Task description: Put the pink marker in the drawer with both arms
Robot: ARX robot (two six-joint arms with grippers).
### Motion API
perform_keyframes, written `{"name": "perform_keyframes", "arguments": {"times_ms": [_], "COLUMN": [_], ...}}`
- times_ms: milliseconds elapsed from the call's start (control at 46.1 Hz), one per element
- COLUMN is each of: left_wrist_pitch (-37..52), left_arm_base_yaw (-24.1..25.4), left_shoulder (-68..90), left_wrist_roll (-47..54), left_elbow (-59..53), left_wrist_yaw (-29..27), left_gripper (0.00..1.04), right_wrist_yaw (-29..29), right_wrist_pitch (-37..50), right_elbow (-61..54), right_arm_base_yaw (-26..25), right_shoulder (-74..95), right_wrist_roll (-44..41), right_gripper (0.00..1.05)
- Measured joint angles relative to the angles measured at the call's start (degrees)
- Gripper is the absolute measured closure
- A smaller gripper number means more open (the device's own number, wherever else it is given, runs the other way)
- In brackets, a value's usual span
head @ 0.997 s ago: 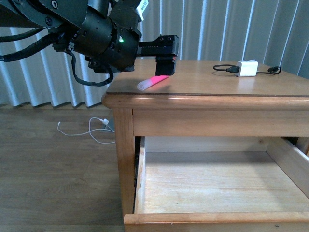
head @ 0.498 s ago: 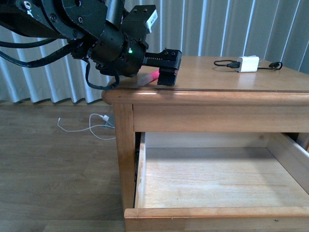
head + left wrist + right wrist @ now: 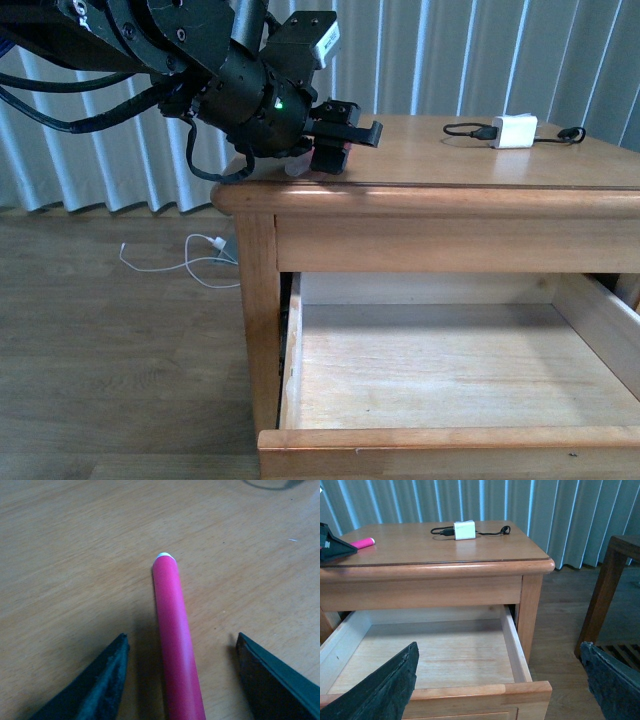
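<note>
The pink marker lies flat on the nightstand's top, near its left edge. My left gripper is open and low over the top, one finger on each side of the marker's barrel, with a gap on both sides. In the front view the left gripper hides most of the marker. The right wrist view shows the marker's pink end beside a left finger. The drawer is pulled out and nothing lies in it. My right gripper hangs open in front of the drawer.
A white charger block with a black cable sits at the back right of the top. A white cable lies on the floor left of the nightstand. Dark wooden furniture stands to its right. Curtains hang behind.
My left arm has moved down over the marker. The marker lay in plain sight below the gripper; now the fingers straddle it and hide most of it.
</note>
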Motion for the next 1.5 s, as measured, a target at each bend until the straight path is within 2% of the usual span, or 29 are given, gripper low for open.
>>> {"name": "perform_keyframes", "arguments": {"times_ms": [173,282,477,693,975,1278,1495], "left_wrist_pitch": [0.3,0.7,2.9,7.2,8.3,7.3,7.3], "left_arm_base_yaw": [0.5,0.9,1.9,1.9,-1.1,-4.7,-6.6], "left_shoulder": [0.0,-0.5,-3.9,-15.7,-26.5,-24.3,-18.0], "left_wrist_roll": [0.4,0.3,-0.5,-0.4,3.0,7.3,8.2], "left_elbow": [-0.2,-0.8,-5.8,-18.8,-30.8,-32.4,-31.7], "left_wrist_yaw": [0.1,0.9,3.1,11.7,19.2,20.2,17.9], "left_gripper": [0.82,0.90,0.90,0.90,0.90,0.90,0.90], "right_wrist_yaw": [0.0,0.0,0.0,0.0,0.0,0.0,0.0], "right_wrist_pitch": [0.0,0.0,0.0,0.0,0.0,0.0,0.0], "right_elbow": [0.0,0.0,0.0,0.0,0.0,0.0,0.0], "right_arm_base_yaw": [0.0,0.0,0.0,0.0,0.0,0.0,0.0], "right_shoulder": [0.0,0.0,0.0,0.0,0.0,0.0,0.0], "right_wrist_roll": [0.0,0.0,0.0,0.0,0.0,0.0,0.0], "right_gripper": [0.09,0.09,0.09,0.09,0.09,0.09,0.09]}}
